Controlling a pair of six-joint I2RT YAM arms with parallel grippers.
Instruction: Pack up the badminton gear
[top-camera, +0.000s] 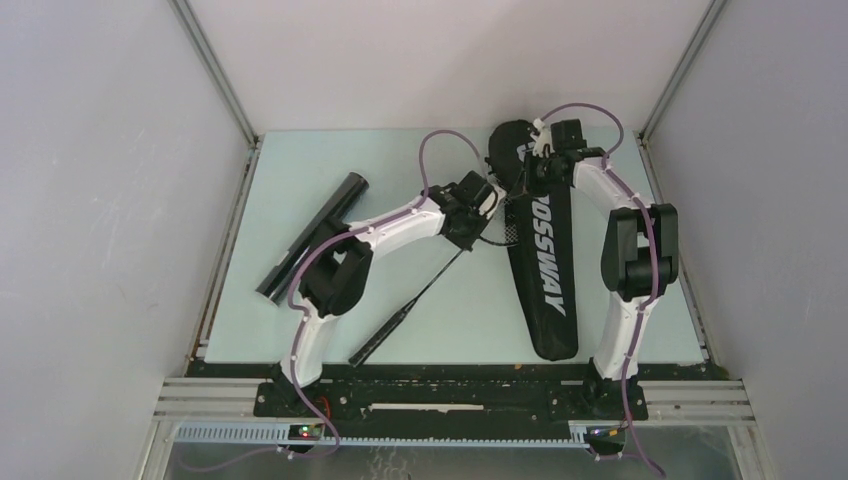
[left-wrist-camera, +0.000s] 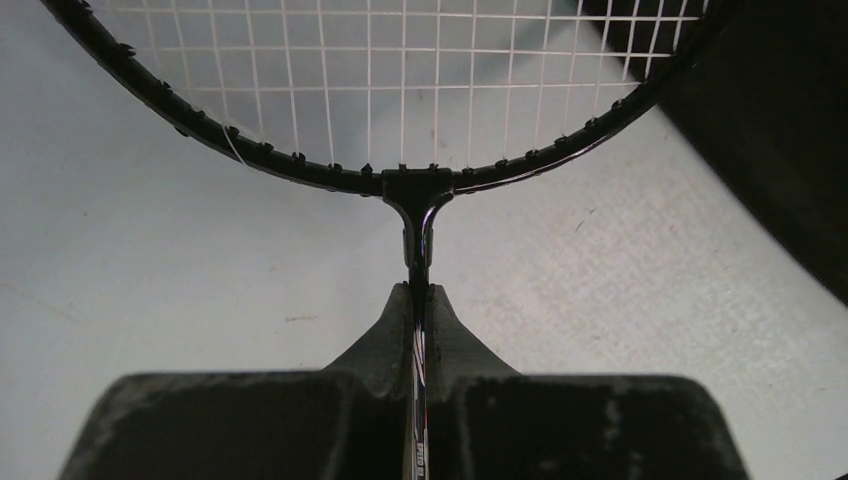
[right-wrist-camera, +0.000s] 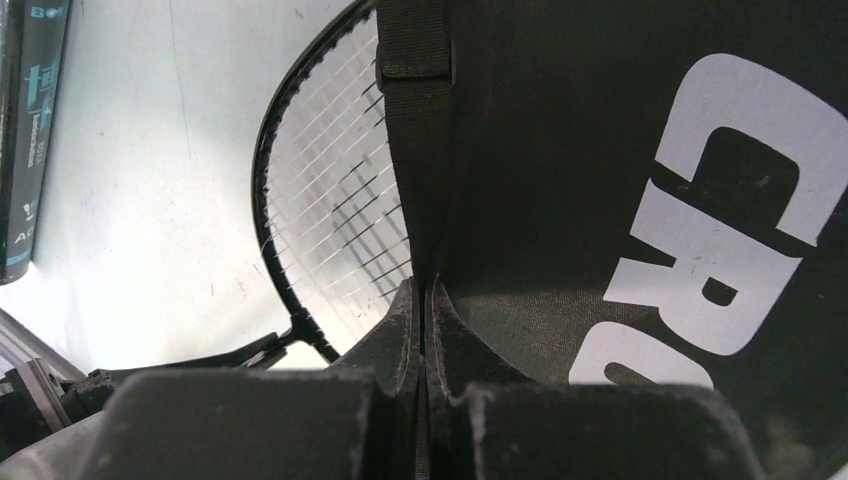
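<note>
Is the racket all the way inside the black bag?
No, the racket has its handle and shaft out beside the bag, the left gripper pinching its shaft.

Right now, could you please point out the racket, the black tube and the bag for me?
racket (left-wrist-camera: 418, 188): left wrist view, on the throat below the strings.
black tube (top-camera: 330, 213): top external view, on its far half.
bag (top-camera: 547, 262): top external view, on its lettered middle.

From above, the right arm (top-camera: 600, 185) covers the first letters on the bag (top-camera: 545, 270), and the left arm (top-camera: 400, 225) hides the head of the racket (top-camera: 420, 298). In the right wrist view the bag covers part of that head, and the left edge cuts the tube (right-wrist-camera: 30, 130).
</note>
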